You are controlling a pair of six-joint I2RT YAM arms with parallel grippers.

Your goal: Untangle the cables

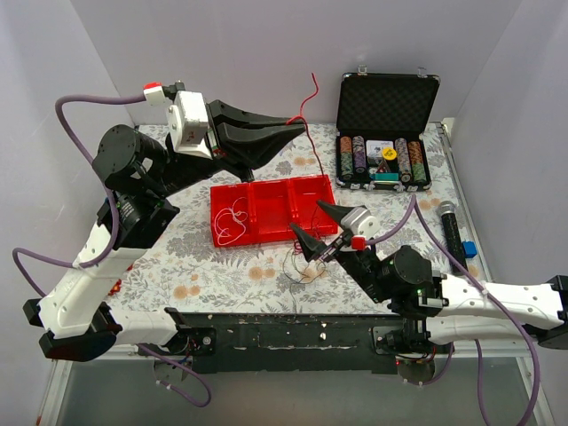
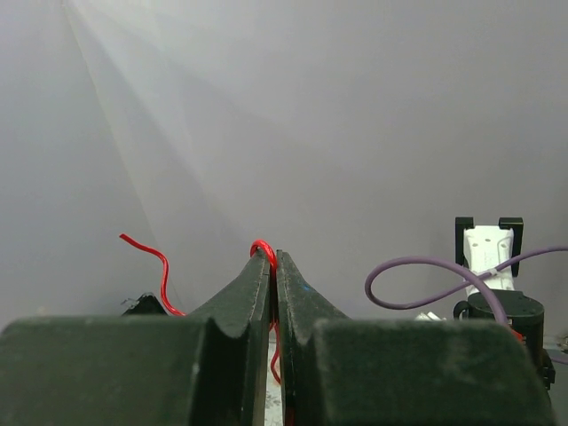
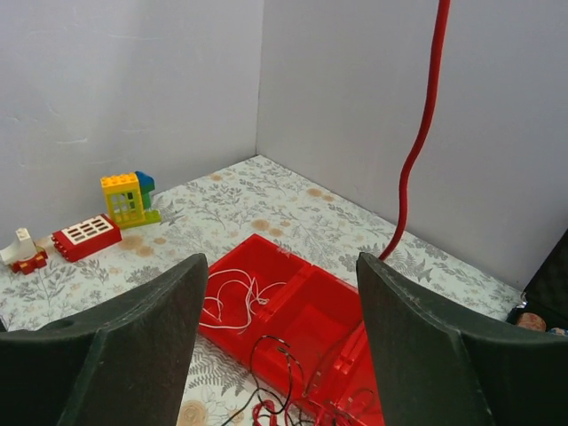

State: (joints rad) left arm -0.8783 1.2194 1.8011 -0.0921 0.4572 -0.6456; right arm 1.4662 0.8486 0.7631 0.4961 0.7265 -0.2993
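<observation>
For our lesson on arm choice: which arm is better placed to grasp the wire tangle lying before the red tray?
Probably right. The right gripper hangs open well above the tangle, while the left gripper is shut on the red cable, raised high.

Brightness: the overhead and right wrist views are bright and evenly lit, with clean colours.
Source: in the left wrist view, pale rays fan from the upper left across the grey wall (image 2: pixel 355 133).
Shadows: soft and faint on the bench (image 1: pixel 240 266).
Focus: overhead view sharp; the fingers (image 3: pixel 133 346) along the bottom of both wrist views look soft.
</observation>
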